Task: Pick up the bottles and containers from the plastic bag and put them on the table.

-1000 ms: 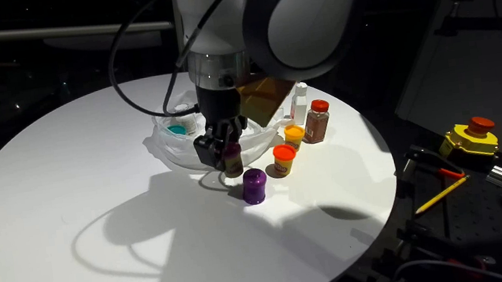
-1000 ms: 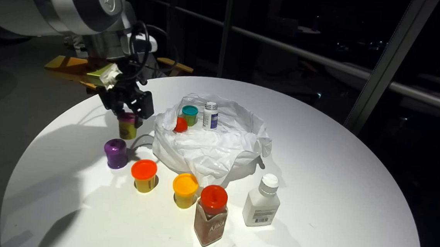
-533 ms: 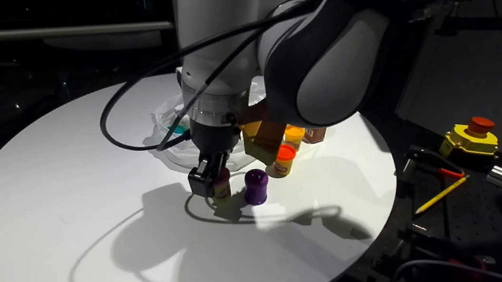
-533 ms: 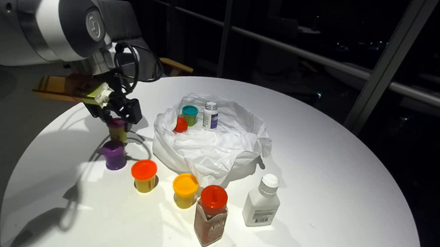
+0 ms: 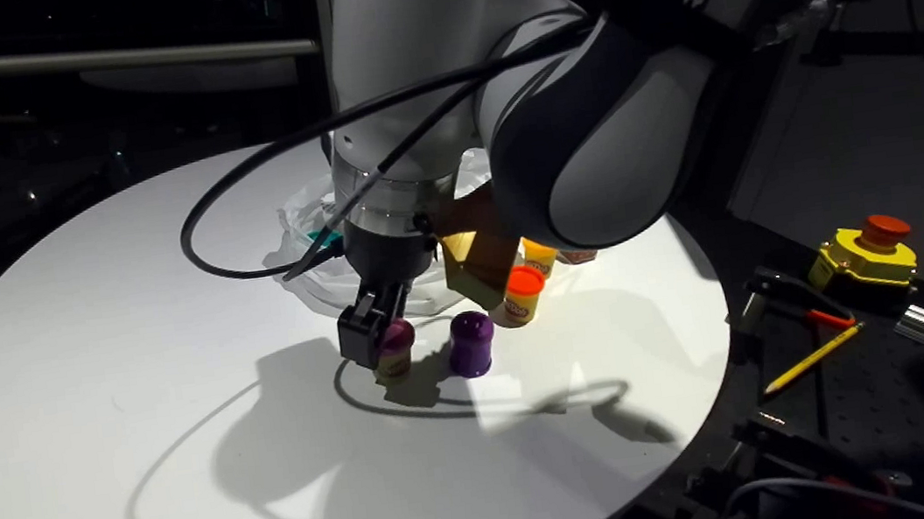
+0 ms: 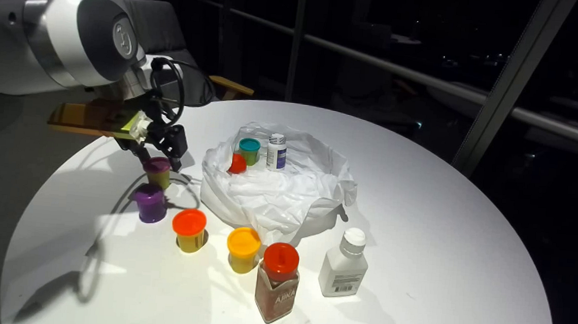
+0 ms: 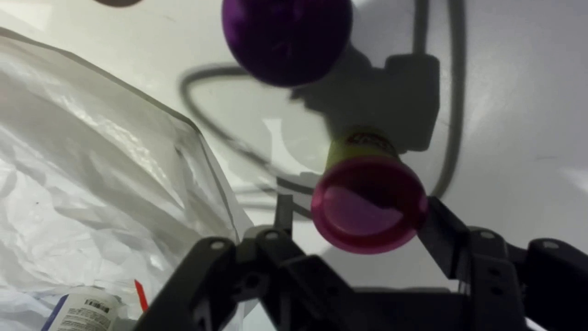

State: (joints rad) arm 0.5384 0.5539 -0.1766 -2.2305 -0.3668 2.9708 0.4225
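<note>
Pink pot [image 6: 158, 174] | seems upright on worktop [image 6: 448, 219], between jaws of pincer [image 7: 358, 209] | jaws apart, gap on bag [image 6: 286, 195] side | likely next: rise clear

In an exterior view the plastic bag [image 6: 286, 195] sits on the table [image 6: 419, 191], an inner bottle [image 6: 276, 153] in it, an inner tub [image 6: 250, 150] just left of that (a part-hidden item [image 6: 238, 164] farther left). Left of the bag is a rear tub [image 6: 159, 172], a pot [image 6: 151, 206] before it; rightward, before the bag, a near tub [image 6: 190, 232], a next tub [image 6: 243, 251], a jar [image 6: 277, 289] and an outer bottle [image 6: 343, 268]
</note>
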